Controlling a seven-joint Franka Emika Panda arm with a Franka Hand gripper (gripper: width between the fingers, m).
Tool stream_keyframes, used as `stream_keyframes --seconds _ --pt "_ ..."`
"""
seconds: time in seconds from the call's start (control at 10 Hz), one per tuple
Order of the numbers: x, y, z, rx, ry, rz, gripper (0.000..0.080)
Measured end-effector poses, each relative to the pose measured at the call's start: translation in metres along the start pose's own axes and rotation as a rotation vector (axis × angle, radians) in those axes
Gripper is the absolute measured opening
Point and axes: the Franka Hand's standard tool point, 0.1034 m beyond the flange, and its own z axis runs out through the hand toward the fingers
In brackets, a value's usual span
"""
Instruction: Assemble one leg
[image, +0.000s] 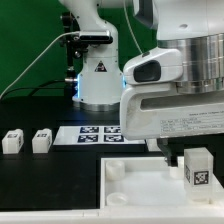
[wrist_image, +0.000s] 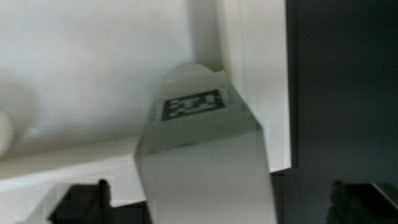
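The leg (image: 197, 170) stands upright over the large square board (image: 130, 195), close to that board's edge on the exterior view's right. Its long axis is vertical and one marker tag (wrist_image: 192, 103) faces the wrist camera. Its foot rests on the board.

The gripper (wrist_image: 231, 205) comes down from directly above, so the leg's long axis runs in line with the fingers and the leg lies between them. The fingers are apart. In the wrist view each dark finger (wrist_image: 93, 203) has a gap between it and the leg, so nothing shows a clamp. The leg therefore sits roughly centred in the opening. My judgement is that the coming move turns on this centring: closing would bring the pads in on the leg from both sides.

A raised round corner socket (image: 115, 170) sits at the board's far corner on the exterior view's left, well apart from the leg. Beyond the board's far edge lies the marker board (image: 95, 133). Further toward the exterior view's left of that edge, two spare legs (image: 12, 142) (image: 41, 141) stand on the dark table, near each other.
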Motion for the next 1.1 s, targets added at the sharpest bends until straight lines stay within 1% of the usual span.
stream_keyframes --seconds 0.1,0.2,0.3,0.4,0.5,0.6,0.7,1.1 --pt "0.0000 0.0000 0.0000 0.000 0.000 0.009 0.0536" --pt "-0.0002 -0.0005 0.0000 0.003 -0.001 0.093 0.0353" --pt "0.0003 0.0012 -0.0001 0.002 -0.001 0.202 0.0298" --pt "0.0001 0.0015 0.0000 0.003 -0.002 0.269 0.0298" --pt "0.0008 0.0033 0.0001 0.006 -0.003 0.401 0.0298" --pt "0.0013 0.0048 0.0005 0.010 -0.005 0.535 0.0298" --pt "0.0011 0.0061 0.0009 0.010 -0.004 0.731 0.0298" --pt "-0.0012 0.0081 0.0013 0.051 -0.031 1.314 0.0298"
